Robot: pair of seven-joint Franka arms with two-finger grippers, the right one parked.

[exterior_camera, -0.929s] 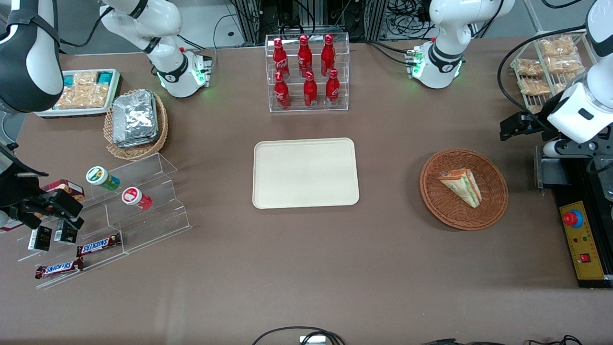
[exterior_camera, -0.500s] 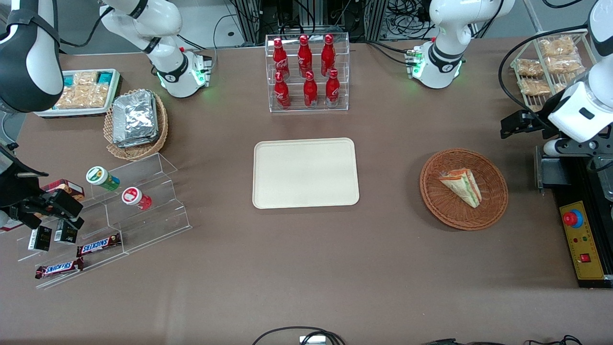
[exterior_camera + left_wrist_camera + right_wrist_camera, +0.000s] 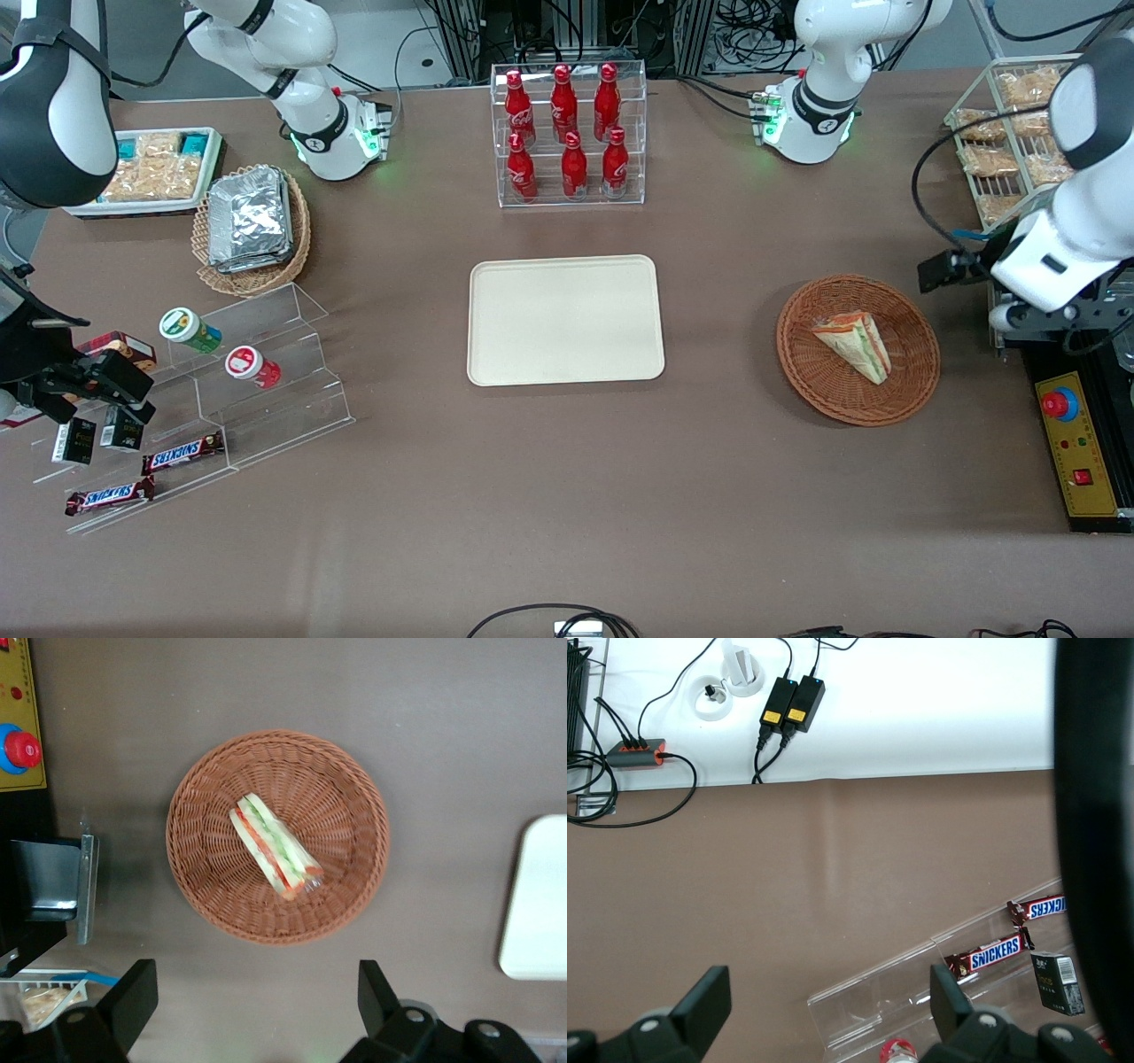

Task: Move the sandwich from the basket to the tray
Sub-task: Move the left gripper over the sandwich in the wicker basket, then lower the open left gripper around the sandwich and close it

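while the sandwich is seen lying untouched in the basket and the tray is left bare, the gripper is held open above the basket's edge.

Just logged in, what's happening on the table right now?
The left arm's gripper hangs open above the table beside the basket, holding nothing. The sandwich lies in the basket, untouched. The tray at the table's middle has nothing on it, so the transfer has not yet begun.
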